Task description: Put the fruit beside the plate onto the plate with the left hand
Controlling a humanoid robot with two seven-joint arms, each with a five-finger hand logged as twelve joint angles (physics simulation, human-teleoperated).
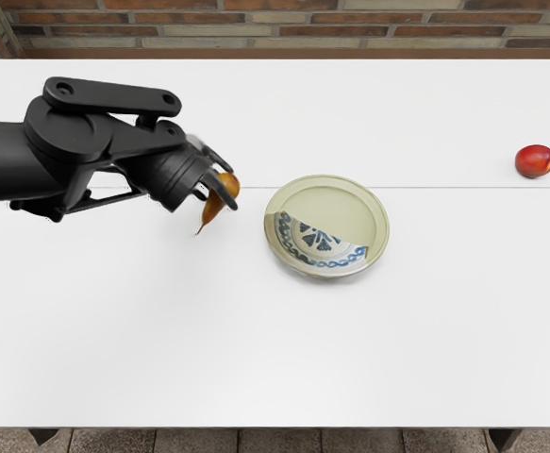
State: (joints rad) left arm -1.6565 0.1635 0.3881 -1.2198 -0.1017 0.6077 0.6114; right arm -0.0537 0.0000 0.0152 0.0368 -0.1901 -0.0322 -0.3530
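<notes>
Fruit (220, 195) in left hand (197, 177)

1. Bright, even light floods the scene, and the white table (256, 330) looks almost blown out, with little surface texture.
2. Shadows are faint: a thin dark line hugs the lower edge of the plate (382, 226).
3. A pale sheen covers the upper part of the plate's bowl, washing out its blue pattern.
4. The black left arm (10, 160) shows soft grey highlights on its top faces.
5. Focus is sharp from the brick wall (256, 24) to the near table edge, and straight lines stay straight.

Red fruit (534, 160) sits far right on white table (256, 330), w/ brick wall (256, 24) behind.
</notes>
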